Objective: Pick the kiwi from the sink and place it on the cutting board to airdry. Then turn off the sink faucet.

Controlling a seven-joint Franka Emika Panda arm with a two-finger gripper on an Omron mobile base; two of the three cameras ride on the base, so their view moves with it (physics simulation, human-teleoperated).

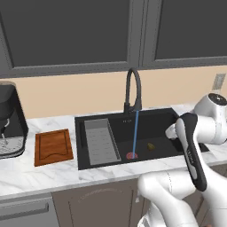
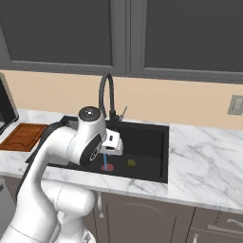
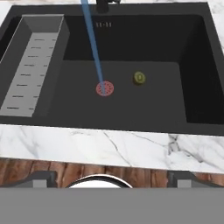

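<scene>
The kiwi (image 3: 139,78) is a small olive-green fruit lying on the floor of the black sink (image 3: 197,65), just right of the red drain (image 3: 104,88). It also shows from the base cameras, kiwi (image 1: 150,146) (image 2: 131,163). Water runs in a blue stream (image 3: 94,48) from the black gooseneck faucet (image 1: 133,88) onto the drain. The reddish-brown cutting board (image 1: 53,146) lies on the counter left of the sink. My gripper (image 3: 111,179) hangs open above the sink's front edge, well above the kiwi, with nothing between its fingertips (image 3: 41,179).
A grey ribbed rack (image 1: 101,141) fills the left part of the sink. A black coffee machine (image 1: 9,119) stands left of the board. Marble counter (image 2: 204,156) stretches right of the sink, with a wall outlet (image 2: 236,104) above it. Dark cabinets hang overhead.
</scene>
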